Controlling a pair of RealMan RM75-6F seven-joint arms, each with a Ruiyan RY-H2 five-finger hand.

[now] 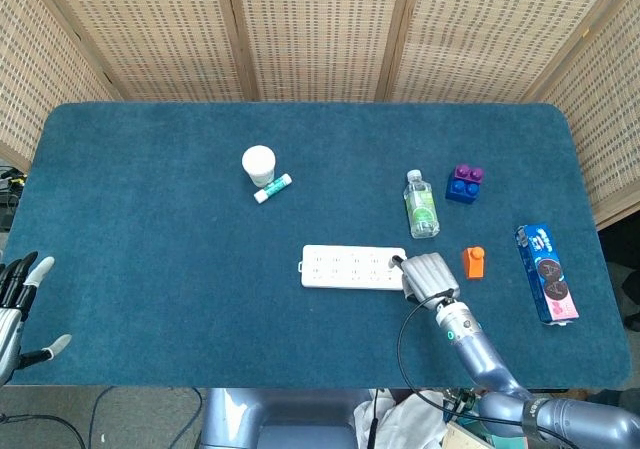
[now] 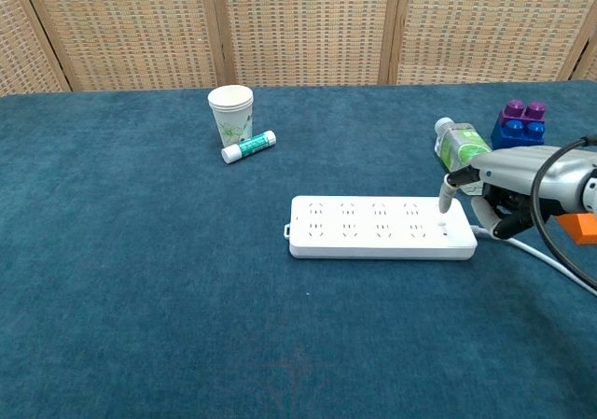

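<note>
A white power strip [image 1: 354, 266] [image 2: 381, 226] lies flat near the table's front middle, and its white cable [image 2: 541, 260] trails off to the right. My right hand [image 1: 428, 274] [image 2: 508, 181] hovers at the strip's right end. One finger [image 2: 446, 195] points down and touches the strip's top near that end, while the others are curled in, holding nothing. My left hand [image 1: 15, 309] hangs off the table's front left corner with its fingers spread and empty; the chest view does not show it.
A paper cup [image 1: 258, 164] [image 2: 231, 113] stands and a glue stick [image 1: 272, 188] [image 2: 248, 146] lies at the back left. A lying water bottle [image 1: 421, 205] [image 2: 460, 146], stacked purple-blue blocks [image 1: 463, 183] [image 2: 519, 125], an orange block [image 1: 473, 261] and a cookie pack [image 1: 546, 273] sit to the right.
</note>
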